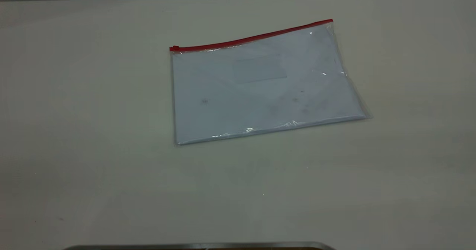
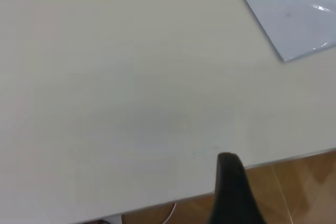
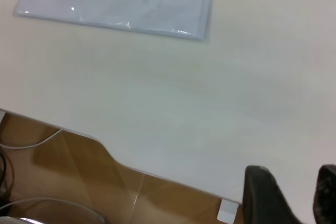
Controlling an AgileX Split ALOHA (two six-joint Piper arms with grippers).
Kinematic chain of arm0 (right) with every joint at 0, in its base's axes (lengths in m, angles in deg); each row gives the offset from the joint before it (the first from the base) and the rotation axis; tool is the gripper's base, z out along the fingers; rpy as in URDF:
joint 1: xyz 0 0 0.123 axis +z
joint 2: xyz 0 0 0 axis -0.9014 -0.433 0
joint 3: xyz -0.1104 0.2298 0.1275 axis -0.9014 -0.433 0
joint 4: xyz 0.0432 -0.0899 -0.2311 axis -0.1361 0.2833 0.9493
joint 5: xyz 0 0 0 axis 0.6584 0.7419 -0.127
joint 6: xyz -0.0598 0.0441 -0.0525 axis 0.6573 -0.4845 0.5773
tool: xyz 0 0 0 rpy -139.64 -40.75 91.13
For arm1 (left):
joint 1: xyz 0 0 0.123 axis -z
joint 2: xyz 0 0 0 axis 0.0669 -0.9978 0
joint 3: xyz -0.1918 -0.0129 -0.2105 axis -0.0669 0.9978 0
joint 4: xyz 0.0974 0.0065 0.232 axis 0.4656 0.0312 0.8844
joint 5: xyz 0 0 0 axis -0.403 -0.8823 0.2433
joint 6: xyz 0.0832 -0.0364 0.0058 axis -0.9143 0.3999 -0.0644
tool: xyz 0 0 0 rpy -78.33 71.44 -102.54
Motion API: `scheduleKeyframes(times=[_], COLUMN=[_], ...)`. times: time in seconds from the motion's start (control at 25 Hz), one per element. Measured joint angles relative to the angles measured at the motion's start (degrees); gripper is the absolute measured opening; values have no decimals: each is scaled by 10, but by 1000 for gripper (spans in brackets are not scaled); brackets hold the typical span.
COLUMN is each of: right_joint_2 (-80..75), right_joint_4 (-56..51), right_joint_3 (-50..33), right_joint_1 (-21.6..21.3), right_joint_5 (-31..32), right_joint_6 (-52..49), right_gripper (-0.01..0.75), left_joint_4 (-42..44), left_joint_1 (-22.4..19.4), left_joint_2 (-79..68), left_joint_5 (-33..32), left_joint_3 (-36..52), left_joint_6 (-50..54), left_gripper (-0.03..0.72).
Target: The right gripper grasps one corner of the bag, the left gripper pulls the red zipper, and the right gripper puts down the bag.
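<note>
While right gripper (image 3: 293,195) hangs over table edge with two dark fingers (image 3: 262,192) parted, nothing between them, left gripper (image 2: 231,192) shows one dark finger only; open or closed cannot be told. Both well apart from bag (image 1: 260,90). Bag lies flat on pale table (image 1: 93,149), untouched. Red zipper (image 1: 253,38) runs along far edge, slider at exterior view's left end.

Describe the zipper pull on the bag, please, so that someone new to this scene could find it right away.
On the pale table lies one flat clear bag with white paper inside. A thin red zipper runs along its far edge. The pull is the tiny red nub at that strip's left end in the exterior view, the only bump on an otherwise even line.
</note>
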State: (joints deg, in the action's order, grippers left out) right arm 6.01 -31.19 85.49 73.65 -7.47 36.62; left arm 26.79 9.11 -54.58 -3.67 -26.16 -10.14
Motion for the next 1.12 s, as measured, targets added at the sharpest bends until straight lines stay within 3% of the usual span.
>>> scheduleKeyframes(times=[0.48, 0.8, 1.12], right_joint_2=[13, 129, 137], right_joint_4=[1, -5, -10], right_joint_3=[0, 0, 1], right_joint_1=[-2, -121, -120], right_joint_5=[1, 5, 12], right_joint_6=[0, 0, 0], right_gripper=[271, 253, 253], left_joint_4=[0, -1, 0], left_joint_1=[0, -52, -55], left_joint_2=[0, 2, 3], left_joint_5=[0, 0, 0], left_joint_3=[0, 0, 0], left_joint_6=[2, 2, 2], left_gripper=[540, 540, 540])
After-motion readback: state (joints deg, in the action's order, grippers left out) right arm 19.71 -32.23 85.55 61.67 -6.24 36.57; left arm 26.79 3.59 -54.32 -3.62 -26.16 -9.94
